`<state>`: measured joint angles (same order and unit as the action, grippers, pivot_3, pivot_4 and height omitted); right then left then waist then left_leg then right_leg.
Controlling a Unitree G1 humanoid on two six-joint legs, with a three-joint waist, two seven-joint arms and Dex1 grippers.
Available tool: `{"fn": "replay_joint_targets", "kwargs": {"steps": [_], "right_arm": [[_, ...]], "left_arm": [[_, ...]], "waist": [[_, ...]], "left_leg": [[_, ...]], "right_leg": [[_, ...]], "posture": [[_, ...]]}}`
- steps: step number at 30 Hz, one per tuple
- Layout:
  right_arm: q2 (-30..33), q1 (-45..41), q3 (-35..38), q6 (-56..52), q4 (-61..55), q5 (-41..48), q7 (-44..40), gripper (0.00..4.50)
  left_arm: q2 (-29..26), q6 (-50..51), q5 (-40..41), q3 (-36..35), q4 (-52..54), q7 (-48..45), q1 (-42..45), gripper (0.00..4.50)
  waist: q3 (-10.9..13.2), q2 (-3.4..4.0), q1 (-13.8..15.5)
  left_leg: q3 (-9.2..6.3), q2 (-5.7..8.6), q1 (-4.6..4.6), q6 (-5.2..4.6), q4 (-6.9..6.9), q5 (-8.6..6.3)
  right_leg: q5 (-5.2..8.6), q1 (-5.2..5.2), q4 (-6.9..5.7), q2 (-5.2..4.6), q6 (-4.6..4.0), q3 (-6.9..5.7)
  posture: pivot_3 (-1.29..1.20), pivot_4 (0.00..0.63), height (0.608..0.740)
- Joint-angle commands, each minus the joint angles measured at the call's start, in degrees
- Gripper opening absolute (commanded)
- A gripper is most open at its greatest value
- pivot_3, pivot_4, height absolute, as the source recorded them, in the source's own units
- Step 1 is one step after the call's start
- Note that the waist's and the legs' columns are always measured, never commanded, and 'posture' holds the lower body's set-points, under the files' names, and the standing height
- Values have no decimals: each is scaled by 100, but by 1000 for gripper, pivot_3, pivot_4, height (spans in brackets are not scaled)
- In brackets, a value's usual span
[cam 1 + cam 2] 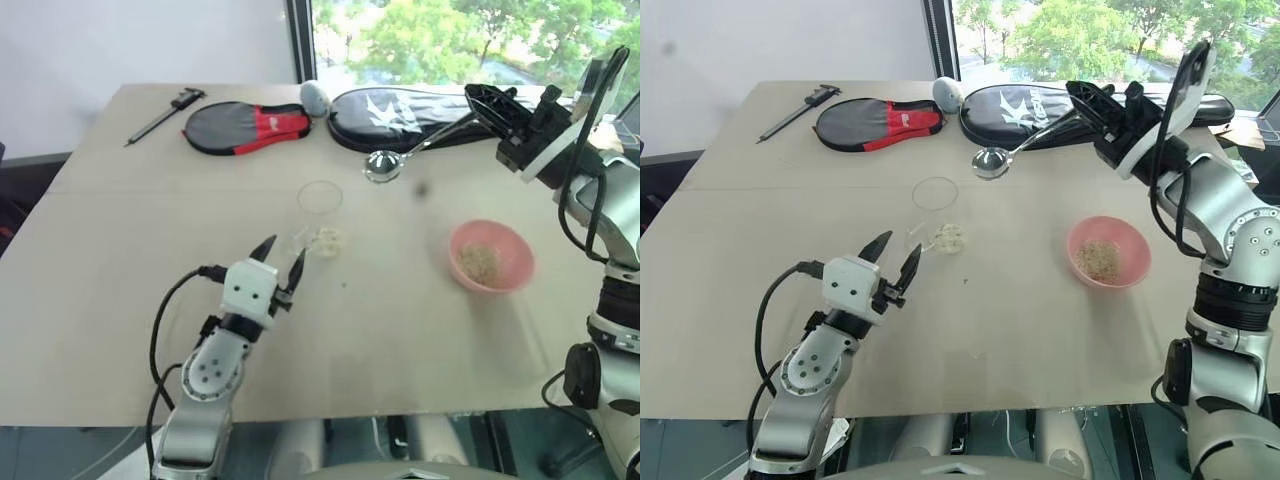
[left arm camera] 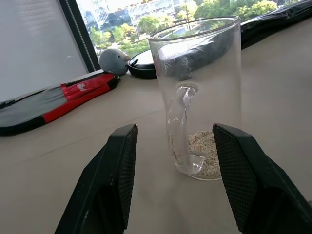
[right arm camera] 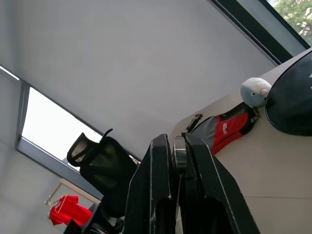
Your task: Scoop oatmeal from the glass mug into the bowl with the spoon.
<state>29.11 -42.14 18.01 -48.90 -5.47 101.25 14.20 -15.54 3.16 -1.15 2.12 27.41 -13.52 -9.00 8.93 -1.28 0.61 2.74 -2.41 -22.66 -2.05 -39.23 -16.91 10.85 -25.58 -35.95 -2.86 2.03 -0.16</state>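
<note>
Oatmeal lies as pale, dry flakes in a thin layer at the bottom of the glass mug, which stands upright near the middle of the desk. More of it sits as a small beige heap inside the pink bowl, well apart from the mug toward the robot's right.

The mug is clear and tall with a round rim and a glass handle on its side. That handle and the oats behind it come out plainly in the left wrist view, while from the head cameras the mug is little more than a faint ring with a pale patch beside it.

The left tool rests low just in front of the mug with its fingers spread, the mug standing beyond the gap between them, untouched.

The right tool is raised over the far side of the desk, pressed together on the handle of the spoon. The shiny spoon slants down to the left, its round end hanging above the desk beyond the mug. In the right wrist view, a sliver of metal shows pinched between the two black fingers.

At the far edge lie a red and black racket cover, a black racket cover, a grey ball between them, and a black caliper.
</note>
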Motion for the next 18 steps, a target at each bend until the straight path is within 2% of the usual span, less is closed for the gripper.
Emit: {"fn": "replay_joint_targets", "kwargs": {"steps": [1,12,17,18], "right_arm": [[104,3,182,143,-182,28,-17,0],[106,181,150,186,-374,-172,-49,0],[80,216,147,221,-427,-222,-50,0],[79,224,142,229,-437,-245,-60,0]], "left_arm": [[46,-249,-58,-10,-297,38,275,2548],[261,-411,-197,-44,-851,272,830,2548],[279,-413,-210,-95,-936,333,920,287],[278,-411,-209,-101,-957,341,936,77]], "waist": [[0,1,6],[-1,1,0],[-1,1,2],[-1,1,1]], "left_leg": [[1,0,0,0,0,0],[0,-1,-2,0,-3,0],[0,-1,-3,0,-4,0],[-1,-1,-3,0,-4,0]], "right_leg": [[0,0,0,0,0,0],[-3,0,0,0,4,0],[-3,-1,-1,0,5,0],[-3,0,-1,0,5,-1]], "posture": [[0,150,740],[0,150,740],[0,150,740],[0,150,740]]}}
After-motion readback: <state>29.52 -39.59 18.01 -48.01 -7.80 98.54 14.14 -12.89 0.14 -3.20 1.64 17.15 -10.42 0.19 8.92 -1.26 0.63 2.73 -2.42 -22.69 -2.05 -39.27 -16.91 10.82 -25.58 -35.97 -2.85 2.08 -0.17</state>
